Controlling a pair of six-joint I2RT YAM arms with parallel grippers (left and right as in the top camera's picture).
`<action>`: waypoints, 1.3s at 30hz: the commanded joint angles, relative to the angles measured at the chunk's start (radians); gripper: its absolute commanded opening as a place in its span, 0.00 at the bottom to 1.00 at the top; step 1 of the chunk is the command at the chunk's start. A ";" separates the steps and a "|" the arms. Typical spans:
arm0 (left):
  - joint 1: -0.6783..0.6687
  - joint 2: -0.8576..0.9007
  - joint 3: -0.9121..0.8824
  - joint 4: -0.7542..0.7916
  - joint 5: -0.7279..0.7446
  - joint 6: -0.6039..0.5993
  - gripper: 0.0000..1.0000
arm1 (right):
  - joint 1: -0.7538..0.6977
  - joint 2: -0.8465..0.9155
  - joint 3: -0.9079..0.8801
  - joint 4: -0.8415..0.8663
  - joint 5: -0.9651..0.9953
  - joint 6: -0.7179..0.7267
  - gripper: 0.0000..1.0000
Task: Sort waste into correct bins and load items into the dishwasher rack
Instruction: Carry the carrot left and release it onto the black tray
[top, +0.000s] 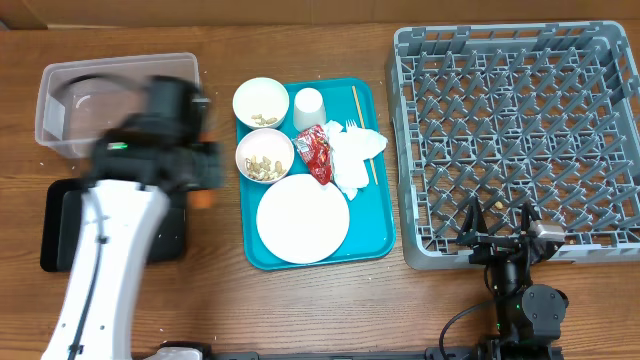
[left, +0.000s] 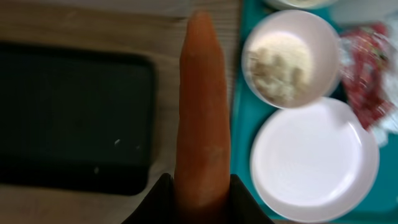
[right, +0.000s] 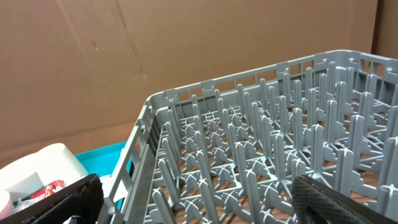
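The serving tray (top: 380, 215) sits at the centre of the table (top: 220, 300), with the dishwasher rack (top: 400, 130) at its 3 o'clock, the tub (top: 70, 120) at 10 and the shallow tray (top: 55, 235) at 8. On the serving tray, the plate (top: 302, 218) lies at 6, the rear bowl (top: 261, 103) at 11, the near bowl (top: 265, 155) at 9 and the cup (top: 309, 106) at 12.

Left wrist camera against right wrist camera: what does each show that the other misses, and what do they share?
Only the left wrist view: the carrot clamped in the left claw, the black tray, a bowl of scraps and the plate.
Only the right wrist view: the grey rack with its pegs, cardboard behind it, and the open right claw.
Both: the teal tray and the red wrapper.
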 joint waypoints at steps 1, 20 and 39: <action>0.241 -0.010 -0.017 -0.017 -0.025 -0.129 0.04 | 0.005 -0.008 -0.010 0.006 0.002 -0.002 1.00; 0.733 0.053 -0.502 0.444 0.091 -0.527 1.00 | 0.005 -0.008 -0.010 0.006 0.002 -0.002 1.00; 0.458 -0.145 -0.409 0.407 0.479 -0.158 1.00 | 0.005 -0.008 -0.010 0.006 0.002 -0.002 1.00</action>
